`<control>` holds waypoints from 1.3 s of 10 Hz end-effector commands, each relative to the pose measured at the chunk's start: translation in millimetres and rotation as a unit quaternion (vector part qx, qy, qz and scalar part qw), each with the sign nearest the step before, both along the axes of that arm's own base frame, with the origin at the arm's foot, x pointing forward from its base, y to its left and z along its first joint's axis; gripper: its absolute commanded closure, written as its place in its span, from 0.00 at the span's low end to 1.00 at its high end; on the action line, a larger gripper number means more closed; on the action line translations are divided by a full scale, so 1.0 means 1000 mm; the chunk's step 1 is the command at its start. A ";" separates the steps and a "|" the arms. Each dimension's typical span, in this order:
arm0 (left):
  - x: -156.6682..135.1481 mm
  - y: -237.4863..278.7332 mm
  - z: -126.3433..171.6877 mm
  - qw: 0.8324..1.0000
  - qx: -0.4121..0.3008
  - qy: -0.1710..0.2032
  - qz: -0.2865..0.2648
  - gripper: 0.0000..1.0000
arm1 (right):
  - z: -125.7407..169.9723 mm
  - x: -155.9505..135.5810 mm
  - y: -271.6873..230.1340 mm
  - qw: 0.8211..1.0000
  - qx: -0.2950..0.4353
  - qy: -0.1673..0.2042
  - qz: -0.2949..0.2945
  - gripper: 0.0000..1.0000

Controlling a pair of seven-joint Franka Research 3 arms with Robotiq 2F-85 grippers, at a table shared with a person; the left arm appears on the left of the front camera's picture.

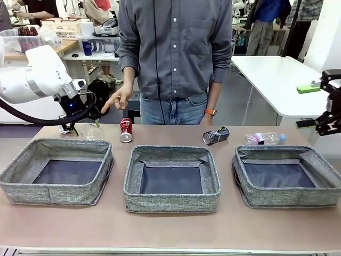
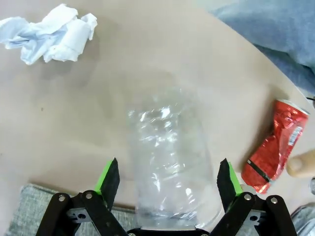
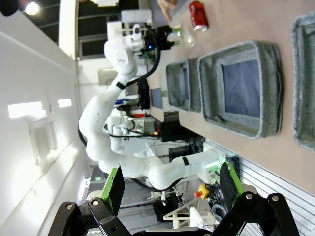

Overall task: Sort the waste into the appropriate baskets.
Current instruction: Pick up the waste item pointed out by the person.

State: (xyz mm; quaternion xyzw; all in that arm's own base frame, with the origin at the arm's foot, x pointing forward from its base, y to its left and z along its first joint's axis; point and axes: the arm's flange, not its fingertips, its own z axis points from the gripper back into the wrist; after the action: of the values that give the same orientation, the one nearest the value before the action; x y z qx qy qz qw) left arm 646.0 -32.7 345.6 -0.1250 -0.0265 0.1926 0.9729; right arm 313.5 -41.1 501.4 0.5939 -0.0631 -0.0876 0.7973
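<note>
My left gripper (image 2: pixel 168 175) stands open with a clear plastic bottle (image 2: pixel 167 152) lying between its green pads, which stay apart from the bottle's sides. A crumpled white paper wad (image 2: pixel 49 30) lies beyond it and a dented red can (image 2: pixel 274 145) off to the side. In the front view the left gripper (image 1: pixel 68 128) hangs behind the left basket (image 1: pixel 16 184) by that bottle (image 1: pixel 90 132). The red can (image 1: pixel 126 129), a black-and-silver can (image 1: pixel 216 136) and a pink-labelled bottle (image 1: pixel 264 138) lie along the far edge. My right gripper (image 1: pixel 309 105) is raised at the far right, open and empty.
The middle basket (image 1: pixel 133 186) and right basket (image 1: pixel 325 194) stand in a row with the left one. A person stands at the far side, one hand (image 1: pixel 114 101) pointing down toward the clear bottle. A white table (image 1: pixel 277 80) stands behind on the right.
</note>
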 end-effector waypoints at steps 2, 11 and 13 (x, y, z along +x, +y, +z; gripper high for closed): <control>0.009 -0.004 -0.005 1.000 0.016 0.006 0.008 0.00 | 0.003 0.001 0.000 1.000 0.001 0.002 0.001 0.00; 0.007 -0.003 -0.007 1.000 0.023 0.013 0.001 1.00 | 0.003 0.001 0.000 1.000 0.001 0.002 0.001 0.00; 0.008 -0.003 -0.006 0.999 0.035 0.011 0.005 0.91 | 0.003 0.001 0.000 1.000 0.001 0.002 0.001 0.00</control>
State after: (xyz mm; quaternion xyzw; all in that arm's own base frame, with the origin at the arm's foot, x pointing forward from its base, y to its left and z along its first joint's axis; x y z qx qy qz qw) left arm 652.0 -35.6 338.5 -0.1130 -0.0227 0.1851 0.9759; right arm 313.4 -41.1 501.5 0.5940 -0.0629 -0.0874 0.7972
